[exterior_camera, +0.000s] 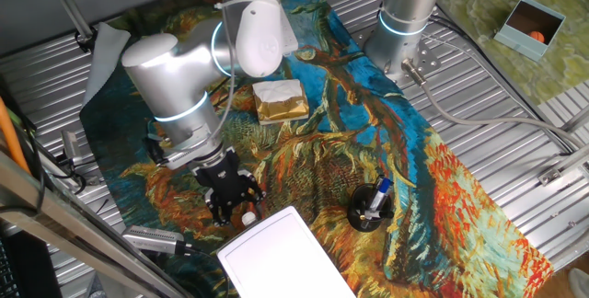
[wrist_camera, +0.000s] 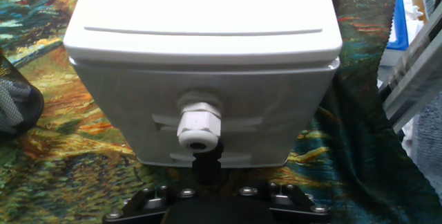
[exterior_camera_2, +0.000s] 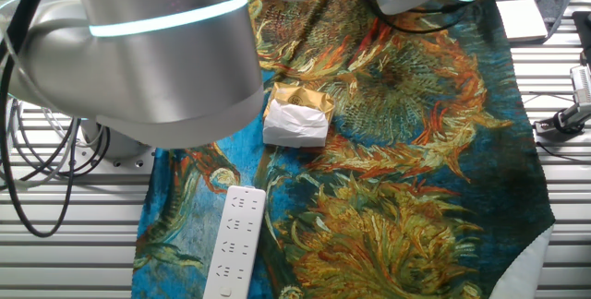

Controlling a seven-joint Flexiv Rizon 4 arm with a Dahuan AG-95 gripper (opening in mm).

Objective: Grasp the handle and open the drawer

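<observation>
The drawer (wrist_camera: 207,92) is the flat front of a plain white box (exterior_camera: 285,257) at the near edge of the painted cloth. It looks pushed in. The handle (wrist_camera: 199,124), a small round white knob, sits at the centre of that front and shows in one fixed view (exterior_camera: 248,217) as well. My black gripper (exterior_camera: 230,206) hangs just in front of the knob. In the hand view my gripper (wrist_camera: 206,170) shows as dark tips wide apart right below the knob, not around it. The other fixed view hides gripper and knob behind the arm.
A black round pen holder (exterior_camera: 371,208) stands right of the box and shows at the left edge of the hand view (wrist_camera: 14,106). A gold-and-white block (exterior_camera: 279,100) lies mid-cloth. A long white bar (exterior_camera_2: 235,244) lies on the cloth. A second arm's base (exterior_camera: 405,22) stands behind.
</observation>
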